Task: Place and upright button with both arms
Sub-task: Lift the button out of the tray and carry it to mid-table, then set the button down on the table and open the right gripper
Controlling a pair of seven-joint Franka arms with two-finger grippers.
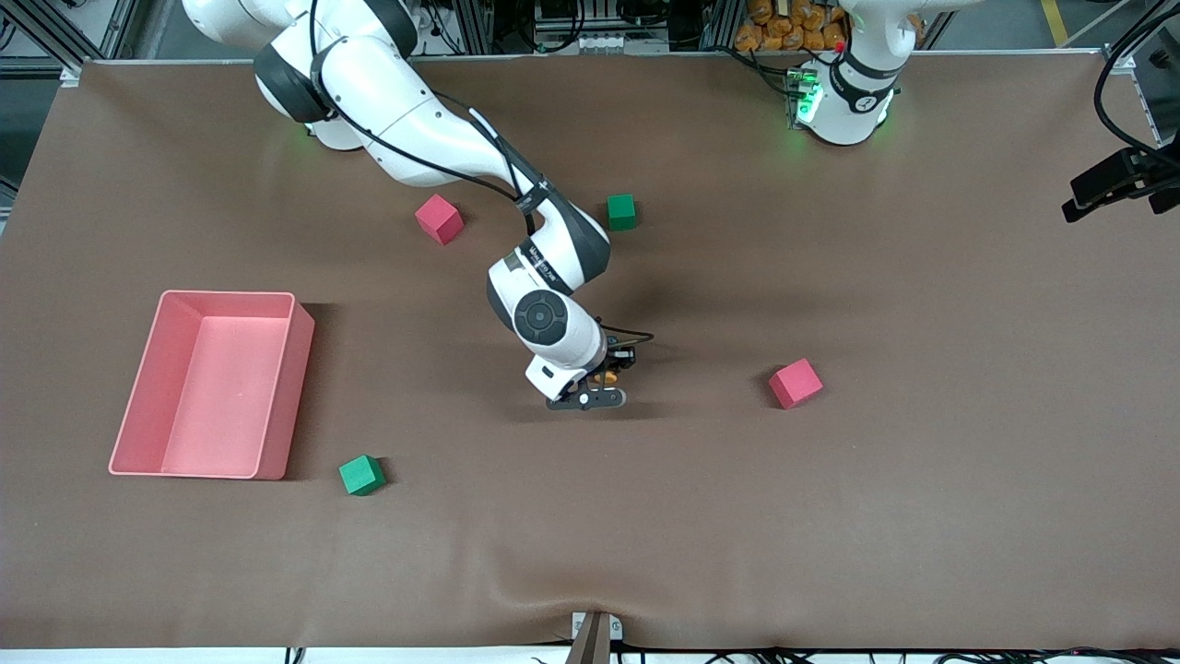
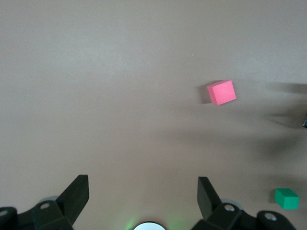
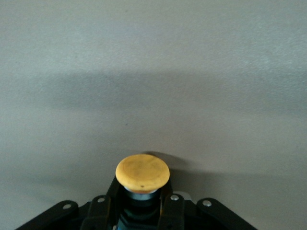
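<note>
Button (image 3: 142, 172) between right gripper (image 3: 139, 203) fingers

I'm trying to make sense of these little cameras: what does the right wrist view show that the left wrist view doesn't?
Only the right wrist view shows the button, its round orange cap facing sideways, between the fingers of the right end effector low over the table.

Only the left wrist view shows a pink cube, a green cube and the left end effector, open and holding nothing.

Both show the same plain brown table cover, and each looks out past its own black fingers.
</note>
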